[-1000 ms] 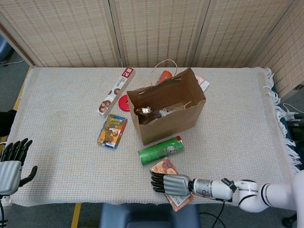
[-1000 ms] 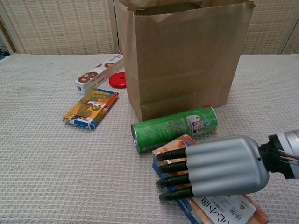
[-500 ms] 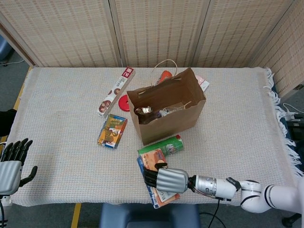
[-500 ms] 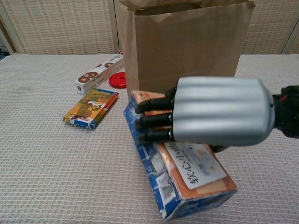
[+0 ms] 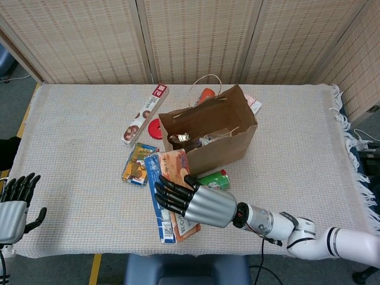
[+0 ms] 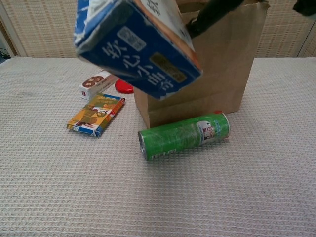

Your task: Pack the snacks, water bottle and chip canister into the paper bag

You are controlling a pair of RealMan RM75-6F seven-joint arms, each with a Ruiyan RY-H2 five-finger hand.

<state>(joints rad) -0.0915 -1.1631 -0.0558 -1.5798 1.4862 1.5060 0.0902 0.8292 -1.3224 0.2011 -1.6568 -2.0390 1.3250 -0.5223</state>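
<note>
An orange-and-blue snack box (image 5: 168, 196) was grasped by the right hand (image 5: 199, 202) and held raised above the bench (image 5: 77, 178), tilted, in front of the paper bag (image 5: 221, 139). In the chest view the box (image 6: 136, 42) was seen close to the camera, with its blue end face towards the lens and a dark finger (image 6: 212, 15) of the hand against its upper edge. The paper bag stood upright and open near the middle of the bench, with several items visible inside. The green chip canister (image 6: 183, 136) lay on its side just in front of the bag. A small colourful snack packet (image 5: 139, 163) lay flat to the left of the bag, and a long red-and-white biscuit box (image 5: 145, 114) lay beyond it, beside a red disc (image 5: 155, 128). The left hand (image 5: 15, 208) was held at the bench's near left edge, released, with its fingers spread and nothing in it.
</note>
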